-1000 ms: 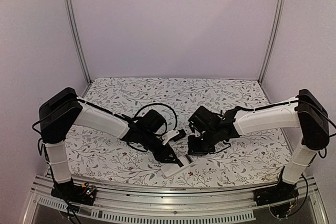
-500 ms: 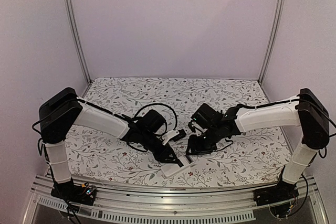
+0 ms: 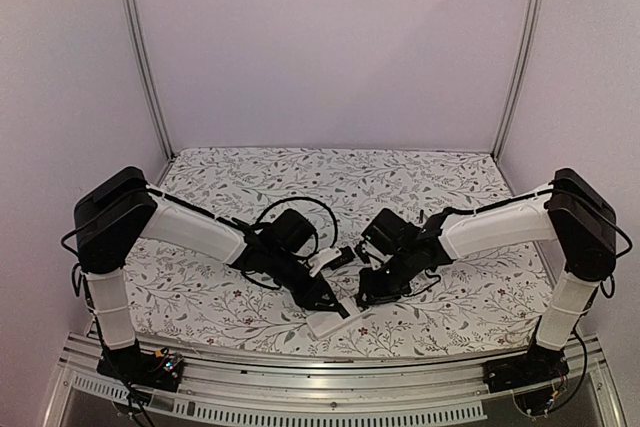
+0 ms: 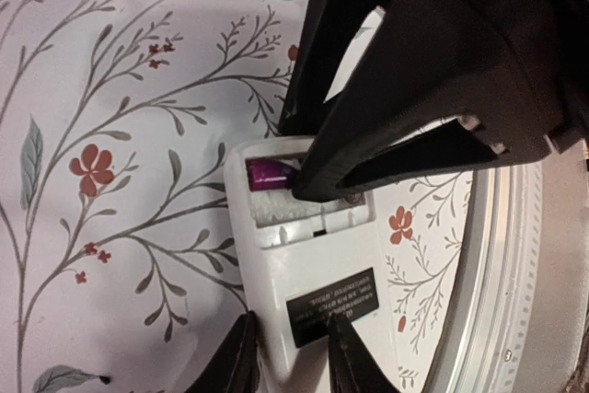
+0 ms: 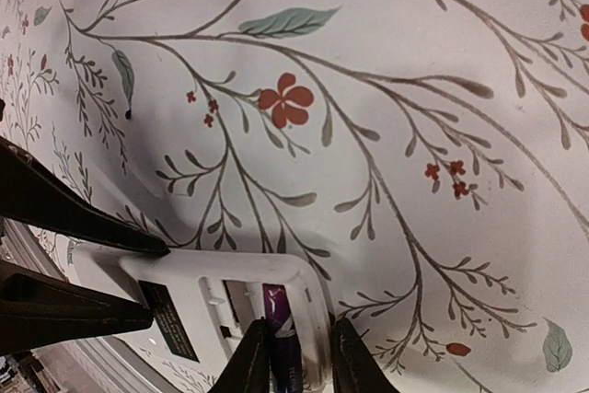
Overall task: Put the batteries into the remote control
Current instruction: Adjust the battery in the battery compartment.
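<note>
Left tool (image 4: 293, 349) clamps the flat white remote control (image 4: 313, 264) on the worktop (image 4: 138, 89); right tool (image 5: 294, 342), narrow, straddles a slim purple battery (image 5: 276, 306), grip unclear.

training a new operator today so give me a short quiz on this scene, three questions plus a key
1. True or false: the flat white rectangular remote control lies with its red button face up.
2. Where is the slim purple cylinder battery? A) loose on the floral cloth B) at the remote's open compartment, between the right tool's fingertips C) on the metal rail
3. What is the left tool clamped on?

Key: 1 false, its white back with the black label faces up; 2 B; 3 the remote's labelled end.
</note>
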Controlling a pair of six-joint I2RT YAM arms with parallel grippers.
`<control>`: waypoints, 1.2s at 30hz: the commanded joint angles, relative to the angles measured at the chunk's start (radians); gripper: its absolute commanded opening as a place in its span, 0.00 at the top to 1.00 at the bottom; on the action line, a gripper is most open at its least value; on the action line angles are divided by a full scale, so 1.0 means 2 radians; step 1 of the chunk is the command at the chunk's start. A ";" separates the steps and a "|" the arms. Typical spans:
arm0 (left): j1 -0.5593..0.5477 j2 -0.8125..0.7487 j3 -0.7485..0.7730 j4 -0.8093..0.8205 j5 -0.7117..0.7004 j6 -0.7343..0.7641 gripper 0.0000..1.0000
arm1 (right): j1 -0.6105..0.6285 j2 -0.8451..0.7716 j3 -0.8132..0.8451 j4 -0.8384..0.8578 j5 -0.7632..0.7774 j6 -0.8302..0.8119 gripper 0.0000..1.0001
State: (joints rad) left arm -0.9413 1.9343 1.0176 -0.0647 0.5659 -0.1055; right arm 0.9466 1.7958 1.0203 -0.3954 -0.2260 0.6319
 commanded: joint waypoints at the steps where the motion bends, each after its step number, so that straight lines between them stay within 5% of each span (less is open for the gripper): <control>1: -0.002 0.012 0.000 -0.011 -0.007 0.004 0.74 | -0.002 0.009 -0.026 0.011 0.015 0.005 0.80; 25: -0.002 0.021 0.004 -0.012 -0.002 0.007 0.74 | 0.016 0.015 -0.042 0.023 0.137 0.056 0.92; 30: -0.002 0.021 0.004 -0.012 -0.002 0.006 0.74 | 0.017 0.016 -0.029 0.032 0.132 0.041 0.77; 36: -0.002 0.018 0.003 -0.012 -0.003 0.006 0.74 | 0.017 0.023 -0.016 0.041 0.130 0.029 0.76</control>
State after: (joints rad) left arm -0.9405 1.9396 1.0241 -0.0624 0.5571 -0.1055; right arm 0.9932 1.7908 0.9844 -0.2920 -0.0460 0.6979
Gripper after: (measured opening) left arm 0.259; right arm 0.237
